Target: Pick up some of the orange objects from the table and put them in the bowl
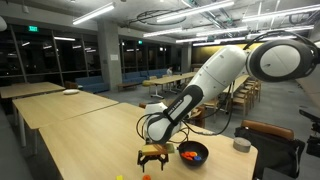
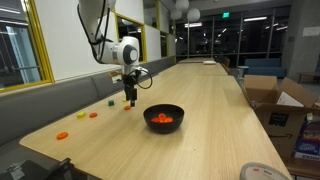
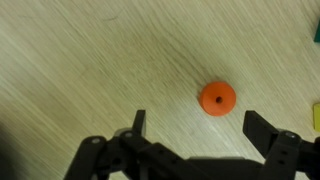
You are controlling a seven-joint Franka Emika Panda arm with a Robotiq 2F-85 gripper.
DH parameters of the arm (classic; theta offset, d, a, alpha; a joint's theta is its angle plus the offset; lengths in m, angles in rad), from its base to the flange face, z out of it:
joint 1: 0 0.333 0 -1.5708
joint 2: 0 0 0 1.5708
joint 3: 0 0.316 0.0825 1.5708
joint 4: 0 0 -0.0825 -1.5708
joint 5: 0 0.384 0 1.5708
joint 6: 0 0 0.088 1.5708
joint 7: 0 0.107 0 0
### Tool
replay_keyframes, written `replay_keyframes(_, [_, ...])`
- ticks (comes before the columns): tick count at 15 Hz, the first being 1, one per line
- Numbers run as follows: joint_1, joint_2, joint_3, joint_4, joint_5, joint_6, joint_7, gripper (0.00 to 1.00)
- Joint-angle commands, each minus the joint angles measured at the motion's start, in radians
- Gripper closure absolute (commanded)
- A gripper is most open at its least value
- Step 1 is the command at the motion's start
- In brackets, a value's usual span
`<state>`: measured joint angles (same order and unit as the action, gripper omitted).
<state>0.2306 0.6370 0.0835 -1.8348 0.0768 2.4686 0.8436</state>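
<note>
In the wrist view my gripper (image 3: 200,128) is open and empty, its two black fingers spread just above the light-wood table (image 3: 80,60). A small round orange piece (image 3: 217,98) with a centre hole lies on the table just ahead of the gap, nearer the right finger. In both exterior views the gripper (image 1: 152,150) (image 2: 130,98) hangs low over the table beside the black bowl (image 1: 193,153) (image 2: 164,117), which holds orange pieces. More orange pieces (image 2: 62,135) (image 2: 81,116) lie along the table's edge.
A yellow-green piece (image 3: 314,115) shows at the right edge of the wrist view. A small grey cylinder (image 1: 241,145) stands beyond the bowl. Cardboard boxes (image 2: 270,100) sit beside the table. Similar wooden tables (image 1: 40,95) stand farther back.
</note>
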Motion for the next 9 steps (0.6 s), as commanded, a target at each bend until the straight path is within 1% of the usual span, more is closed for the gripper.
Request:
replay_keyframes(1, [0.024, 0.040, -0.017, 0.086, 0.007, -0.067, -0.031, 0.00])
replay_keyframes(9, [0.046, 0.097, -0.012, 0.135, 0.015, -0.083, -0.042, 0.00])
